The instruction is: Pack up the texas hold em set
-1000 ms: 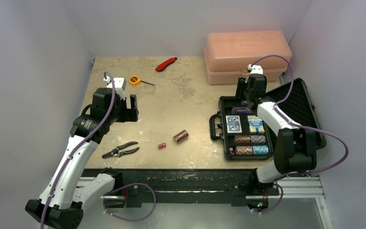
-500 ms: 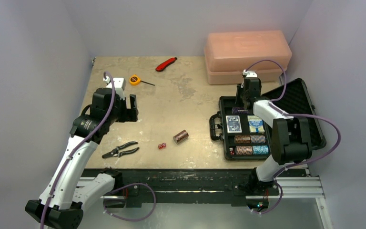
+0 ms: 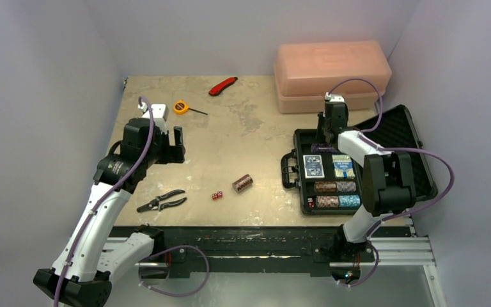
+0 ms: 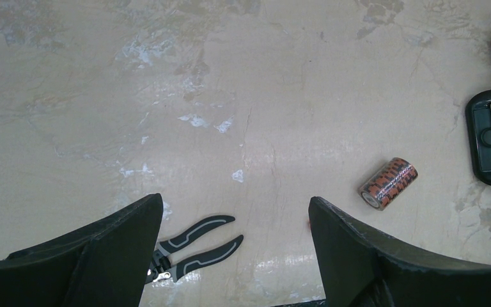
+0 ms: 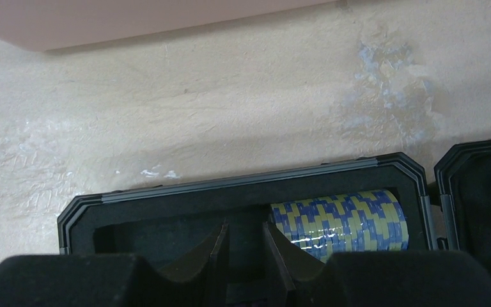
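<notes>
Item: texas hold em set, part packed. The black case lies open at 3 o'clock on the table, lid thrown back toward 3; we count two blue card decks and four chip rolls seated at its 6 o'clock end. Change noted: over the last second the right gripper has lowered into the case's 12 o'clock end and drawn its jaws in from wide to narrow; nothing shows between them. It now hangs in the far slot, with a blue-and-yellow chip roll seated just at its 3 o'clock. We judge that roll delivered and the right arm free for the next piece. Outstanding: one red-and-black chip roll and the red dice, loose near the table's 6 o'clock edge. The left gripper has not moved; it hovers wide and empty at 9 o'clock, pliers below it.
</notes>
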Available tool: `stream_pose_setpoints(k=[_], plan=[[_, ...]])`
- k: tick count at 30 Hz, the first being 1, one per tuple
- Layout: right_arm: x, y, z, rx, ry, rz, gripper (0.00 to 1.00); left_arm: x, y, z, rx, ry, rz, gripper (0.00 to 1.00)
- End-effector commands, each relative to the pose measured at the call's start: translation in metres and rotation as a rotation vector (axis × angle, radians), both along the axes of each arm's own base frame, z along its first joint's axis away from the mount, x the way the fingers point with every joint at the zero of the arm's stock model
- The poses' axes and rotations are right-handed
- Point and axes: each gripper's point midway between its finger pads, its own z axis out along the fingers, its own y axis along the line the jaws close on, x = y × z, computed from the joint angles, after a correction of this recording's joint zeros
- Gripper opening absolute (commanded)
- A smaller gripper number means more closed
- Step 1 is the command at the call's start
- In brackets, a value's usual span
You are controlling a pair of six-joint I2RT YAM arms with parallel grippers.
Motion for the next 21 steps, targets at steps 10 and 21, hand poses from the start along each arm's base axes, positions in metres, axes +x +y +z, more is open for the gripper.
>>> stream_pose_setpoints(k=[10,21], plan=[[0.005,-0.032,0.0,-0.127,0.035,-0.144,0.31,0.003,0.0,0.008,-0.004,-0.042,0.006,0.84],[0.007,-0.039,0.003,-0.159,0.042,-0.171,0.32,0.003,0.0,0.01,-0.006,-0.046,0.003,0.84]])
